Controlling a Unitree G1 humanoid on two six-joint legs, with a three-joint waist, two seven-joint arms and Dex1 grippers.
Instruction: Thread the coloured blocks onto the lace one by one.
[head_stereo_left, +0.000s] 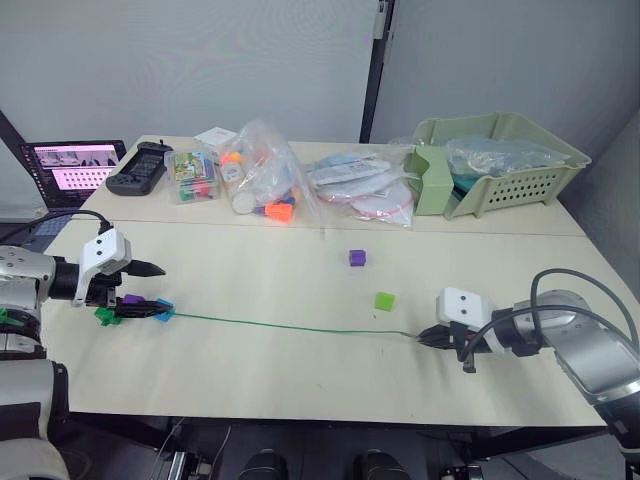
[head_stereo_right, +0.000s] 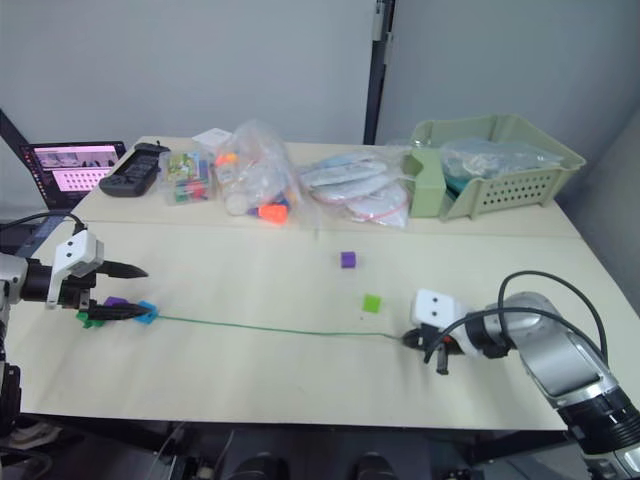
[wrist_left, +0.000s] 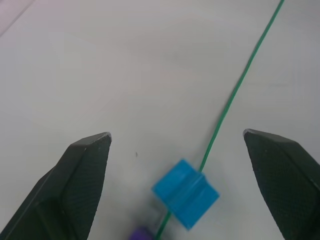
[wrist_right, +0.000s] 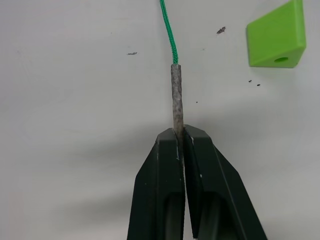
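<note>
My lace lies straight across the table, its pale stiff tip at my right. Green, purple and blue blocks sit threaded at its left end; a purple block and a lime one lie loose.

No legible text, label, brand or number in any view. Laptop screen at the table's far left corner shows pink-toned content, too small to read. Packaging print on the bagged items also unreadable.

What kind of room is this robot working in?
Probably an office-like test room: a plain pale table against grey partition walls, with an open laptop and a green storage basket behind.
</note>
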